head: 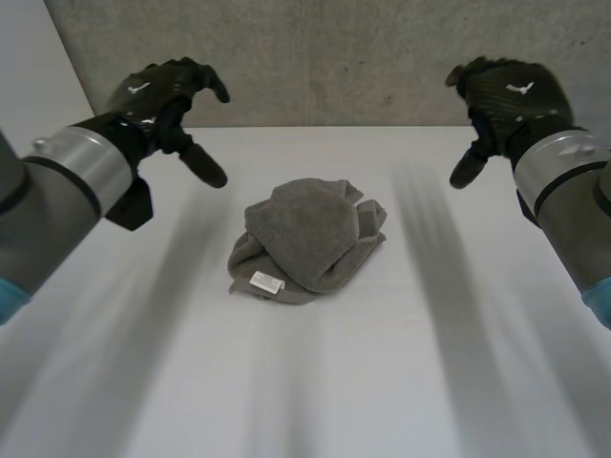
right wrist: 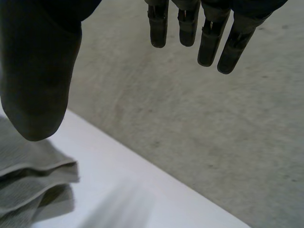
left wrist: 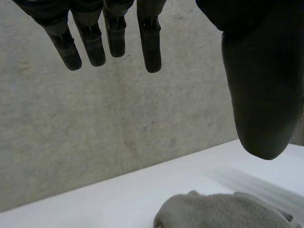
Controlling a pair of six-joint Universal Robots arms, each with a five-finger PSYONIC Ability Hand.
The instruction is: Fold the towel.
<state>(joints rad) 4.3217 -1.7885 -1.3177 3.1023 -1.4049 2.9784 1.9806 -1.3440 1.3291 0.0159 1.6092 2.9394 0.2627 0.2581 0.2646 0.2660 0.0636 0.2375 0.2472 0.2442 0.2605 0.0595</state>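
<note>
We start with the white surface [head: 315, 401], backed by a grey wall [head: 334, 57]. Near the middle of the surface lies the grey towel [head: 307, 240], bunched into a rough heap (not spread flat, so we judge no fold made yet), with layered edges showing at its right side. Our left hand [head: 158, 95] hovers above and to the towel's left, well apart from it, fingers curved, thumb spread wide, holding nothing. Our right hand [head: 511, 95] mirrors it on the other side, likewise spread and empty. Smallest is the white label [head: 266, 281] at the heap's near left edge.

We see the risk in the grasp. With the corners buried in the heap, either hand could pinch several layers at once, or a mid-fold instead of a corner. Lifting would then drag the whole bundle rather than open it. Uneven grips between the two hands would leave the towel skewed.
</note>
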